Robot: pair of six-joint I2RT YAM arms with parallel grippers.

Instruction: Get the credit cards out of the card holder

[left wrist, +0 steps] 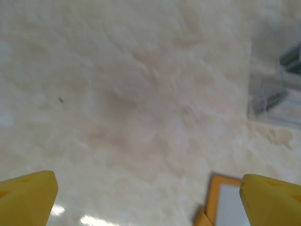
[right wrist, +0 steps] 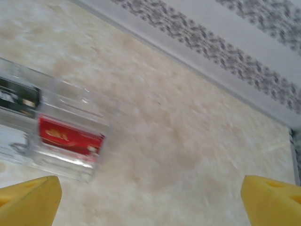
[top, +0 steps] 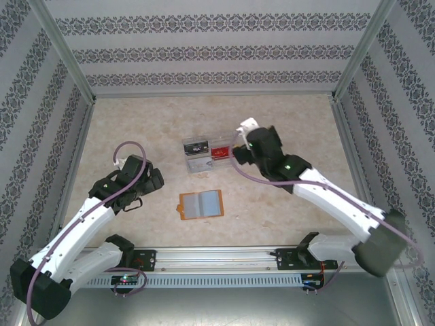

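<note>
Card holder, a flat orange-tan folding wallet (top: 201,204), lies open and unpinned mid-tabletop toward the near edge; left gripper (left wrist: 148,200) and right gripper (right wrist: 150,200) both gape wide, empty, so a one-handed pull at its sleeves could just drag it.

Lab cell: wallpapered panels (top: 204,54), metal frame (top: 66,56)
</note>
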